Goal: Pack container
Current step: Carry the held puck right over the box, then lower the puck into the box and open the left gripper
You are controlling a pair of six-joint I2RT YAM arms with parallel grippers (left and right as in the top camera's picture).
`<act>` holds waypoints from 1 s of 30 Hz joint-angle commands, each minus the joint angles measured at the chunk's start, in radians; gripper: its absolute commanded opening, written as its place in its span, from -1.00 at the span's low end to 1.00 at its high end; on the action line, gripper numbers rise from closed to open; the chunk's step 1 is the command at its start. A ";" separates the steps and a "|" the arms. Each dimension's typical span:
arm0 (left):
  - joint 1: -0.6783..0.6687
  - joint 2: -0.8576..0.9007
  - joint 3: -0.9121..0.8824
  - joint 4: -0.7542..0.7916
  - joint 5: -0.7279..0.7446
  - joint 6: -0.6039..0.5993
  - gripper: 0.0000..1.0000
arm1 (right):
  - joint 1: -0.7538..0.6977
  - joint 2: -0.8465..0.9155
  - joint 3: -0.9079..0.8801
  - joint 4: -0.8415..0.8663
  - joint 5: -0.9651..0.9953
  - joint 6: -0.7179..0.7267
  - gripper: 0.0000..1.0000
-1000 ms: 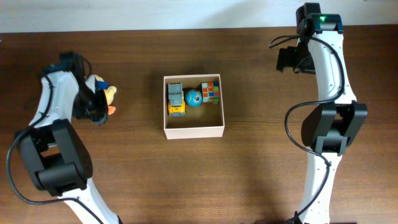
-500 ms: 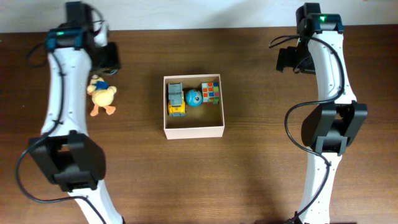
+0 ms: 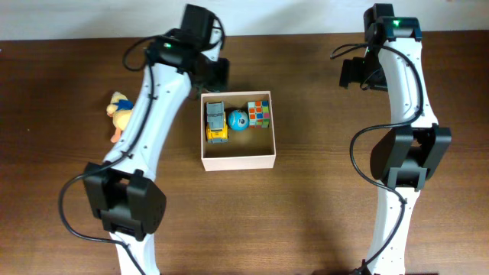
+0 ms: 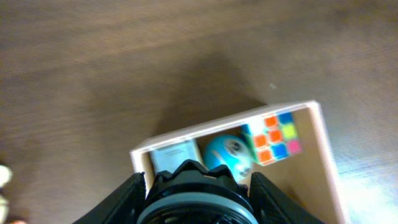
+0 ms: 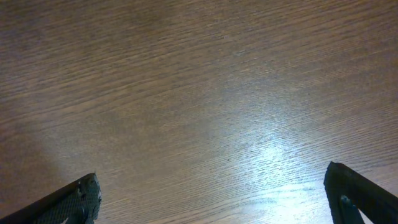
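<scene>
Container: the square cardboard box [image 3: 238,162] is sitting open side up near the middle of the desk [image 3: 306,229], between the 2 arms.
Contents: 3 toys are lying in a row along its back wall: a yellow and grey toy truck [image 3: 216,122], a blue ball [image 3: 238,120] just beside it, and a colour-tile puzzle cube [image 3: 259,114] in the back-right corner. The front half is showing bare cardboard, so new items are finding room there.
Left end effector [image 4: 196,180]: it is hovering over the box's back-left corner, looking down at the truck and ball. Its fingers [image 4: 134,190] are drawn in and seem to be pinching a dark round object [image 4: 196,202]. Only the top edge is showing in the wrist view, so I am not naming it.
Reason for the height: the load is probably being carried above the thin rim so nothing is catching on the wall.
Right end effector [image 5: 211,177]: its fingers are spread wide with nothing between them, over bare desk at the far right. It is likely keeping clear of the working arm.
Toy duck [image 3: 117,113]: it is lying on the desk at the left, partly hidden by the left arm and well apart from the box, so packing is looking unfinished.
Next move: moving toward the bare front floor before letting go is looking wise, since dropping here is risking a landing on the truck.
</scene>
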State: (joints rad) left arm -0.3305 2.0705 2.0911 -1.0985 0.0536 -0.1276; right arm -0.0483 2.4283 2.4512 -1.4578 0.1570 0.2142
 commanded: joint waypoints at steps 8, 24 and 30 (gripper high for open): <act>-0.152 0.112 0.017 -0.262 -0.068 -0.041 -0.27 | -0.006 0.002 0.000 0.000 0.005 0.011 0.97; -0.134 0.218 -0.010 -0.319 -0.156 -0.044 -0.38 | -0.006 0.002 0.000 0.000 0.005 0.011 0.98; -0.106 0.218 -0.049 -0.304 -0.156 -0.044 -0.38 | -0.006 0.002 0.000 0.000 0.005 0.011 0.98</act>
State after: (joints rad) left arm -0.4549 2.2803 2.0647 -1.4052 -0.0864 -0.1589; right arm -0.0483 2.4283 2.4512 -1.4578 0.1570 0.2142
